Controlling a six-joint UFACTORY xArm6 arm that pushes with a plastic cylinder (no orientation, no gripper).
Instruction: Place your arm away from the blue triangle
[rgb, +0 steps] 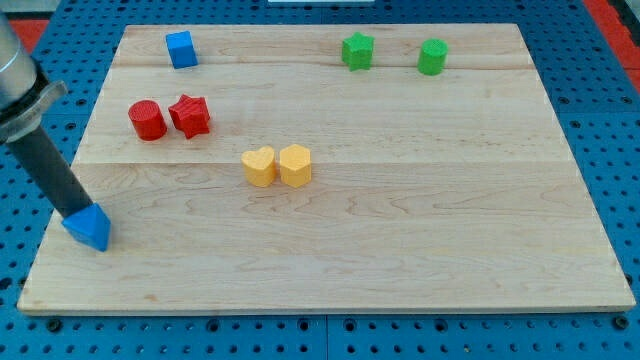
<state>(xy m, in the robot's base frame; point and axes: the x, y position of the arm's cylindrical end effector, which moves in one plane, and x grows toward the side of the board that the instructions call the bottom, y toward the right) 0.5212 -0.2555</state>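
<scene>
blue: 2, blue triangle (88, 228) at board's (400, 250) lower left, blue cube (181, 48) top left | red: 2 | yellow: 2 | green: 2 | my tip (76, 213) touching the triangle, its very end hidden behind it; holds nothing

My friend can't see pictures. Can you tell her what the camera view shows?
My tip touches the blue triangle at the wooden board's lower left. Farther up sit a blue cube, a red cylinder beside a red star, two yellow blocks mid-board, and two green blocks top right.
</scene>
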